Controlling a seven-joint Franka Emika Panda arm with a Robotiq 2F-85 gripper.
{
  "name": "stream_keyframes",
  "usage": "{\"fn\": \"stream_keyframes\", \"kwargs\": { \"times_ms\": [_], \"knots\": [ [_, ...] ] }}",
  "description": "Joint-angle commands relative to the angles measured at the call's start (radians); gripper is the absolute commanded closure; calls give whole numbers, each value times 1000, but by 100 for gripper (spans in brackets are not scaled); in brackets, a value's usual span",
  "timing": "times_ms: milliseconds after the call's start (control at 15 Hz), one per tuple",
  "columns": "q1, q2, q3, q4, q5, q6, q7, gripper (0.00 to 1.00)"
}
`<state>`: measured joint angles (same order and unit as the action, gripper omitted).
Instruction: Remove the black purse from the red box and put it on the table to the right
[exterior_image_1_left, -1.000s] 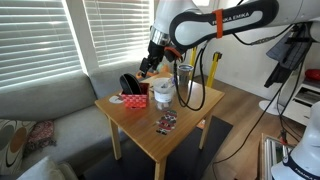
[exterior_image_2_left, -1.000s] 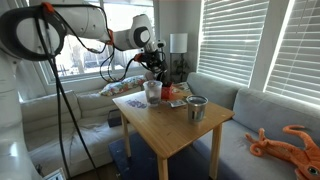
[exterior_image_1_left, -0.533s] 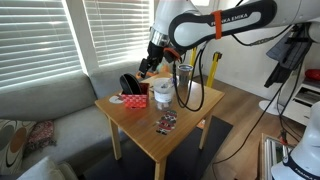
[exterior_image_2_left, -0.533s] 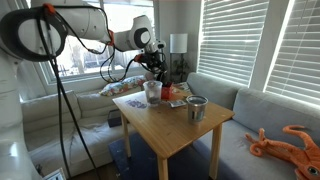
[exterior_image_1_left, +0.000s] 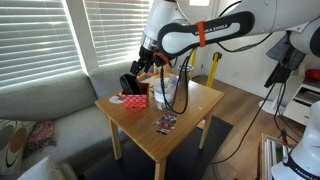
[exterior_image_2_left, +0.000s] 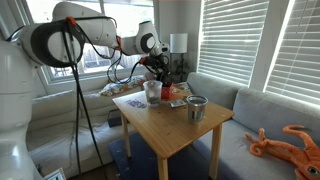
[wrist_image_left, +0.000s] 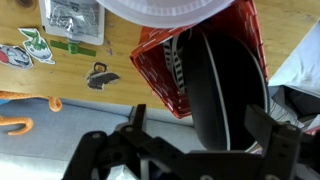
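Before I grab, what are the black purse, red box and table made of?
The black purse looks smooth and slightly glossy, likely leather or imitation. The red box has rigid lattice walls, probably plastic. The table is tan and matte, apparently wood.

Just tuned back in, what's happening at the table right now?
The arm's tool hangs open just above the black purse, which sits inside the red box near a corner of the table. Nothing is gripped yet, and the purse has not been lifted out.
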<state>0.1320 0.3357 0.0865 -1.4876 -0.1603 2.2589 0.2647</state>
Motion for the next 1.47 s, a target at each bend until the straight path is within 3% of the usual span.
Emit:
{"fn": "stream_keyframes", "kwargs": {
  "times_ms": [0, 133, 200, 333, 667, 1000, 1200, 1400],
  "knots": [
    [35, 116, -27, 142, -12, 20, 13, 0],
    [48, 161, -34, 199, -14, 10, 4, 1],
    [56, 179, -42, 223, -22, 3, 6, 25],
    [70, 208, -57, 262, -31, -11, 7, 28],
    [77, 223, -59, 302, -8, -63, -19, 65],
    [60, 157, -46, 260, -7, -80, -30, 98],
    [35, 88, -37, 206, 29, -9, -23, 100],
    [27, -13, -74, 128, -7, 66, 56, 97]
  ]
}}
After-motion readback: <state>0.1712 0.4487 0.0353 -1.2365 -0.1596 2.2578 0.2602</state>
